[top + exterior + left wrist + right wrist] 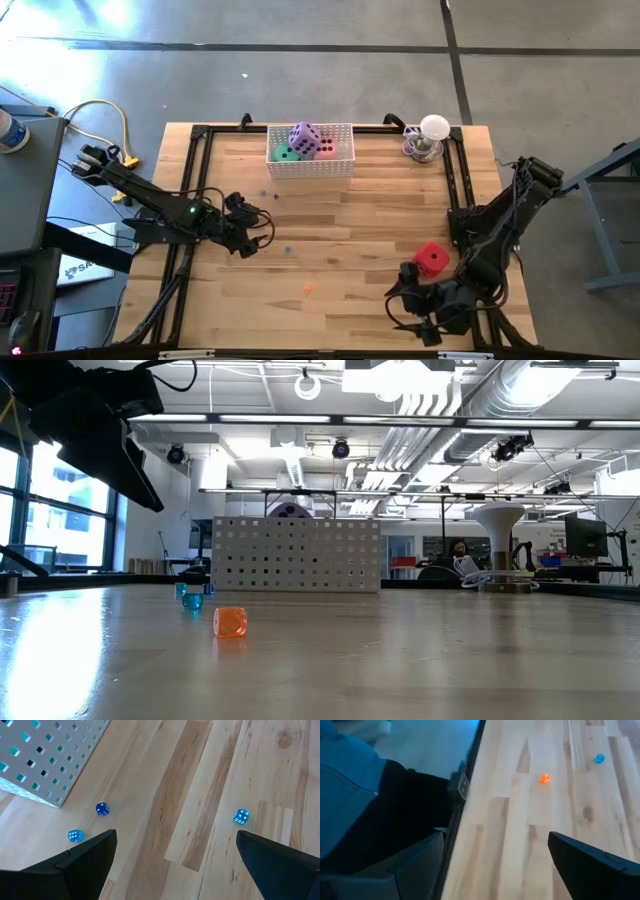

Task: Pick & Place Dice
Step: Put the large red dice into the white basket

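A white perforated basket (310, 165) stands at the table's far edge, also in the low view (297, 555). The purple die (305, 137) sits on top of the green die (287, 153) and the pink die (326, 150) inside it. The red die (432, 257) rests on the table near the near right corner. My right gripper (398, 295) (495, 865) is open, just near-left of the red die and pointing left. My left gripper (258, 228) (175, 865) is open over bare wood at left centre.
Tiny dice lie scattered: blue ones (102, 809) (241, 816) near the basket's corner, an orange one (230, 622) (544, 778) mid-table. A white round-topped stand (432, 137) occupies the far right corner. A black frame (455, 190) edges the table. A person's blue garment (350, 775) shows beyond the near edge.
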Controlling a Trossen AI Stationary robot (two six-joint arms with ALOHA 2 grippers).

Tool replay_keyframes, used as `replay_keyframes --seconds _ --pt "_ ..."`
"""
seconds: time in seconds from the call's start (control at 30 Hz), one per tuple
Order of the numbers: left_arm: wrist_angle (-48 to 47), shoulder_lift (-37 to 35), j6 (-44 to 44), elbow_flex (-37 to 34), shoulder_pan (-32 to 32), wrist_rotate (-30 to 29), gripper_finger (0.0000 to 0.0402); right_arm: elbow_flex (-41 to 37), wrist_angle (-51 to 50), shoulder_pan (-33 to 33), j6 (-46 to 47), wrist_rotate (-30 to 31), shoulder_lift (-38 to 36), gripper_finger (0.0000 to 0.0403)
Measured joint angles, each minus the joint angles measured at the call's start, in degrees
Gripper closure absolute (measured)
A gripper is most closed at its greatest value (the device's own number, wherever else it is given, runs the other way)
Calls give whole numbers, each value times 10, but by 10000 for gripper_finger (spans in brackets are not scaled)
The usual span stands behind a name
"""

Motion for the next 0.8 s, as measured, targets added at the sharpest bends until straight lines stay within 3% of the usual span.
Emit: replay_keyframes --seconds 0.27,0.6,0.8 --pt "0 0 0 0 0 0 2 -1 90 -8 -73 -29 30 51" --pt "0 0 0 0 0 0 2 -1 206 -36 -180 -35 79 7" --pt "0 0 -1 0 -2 0 2 -1 208 -61 -216 -113 85 4"
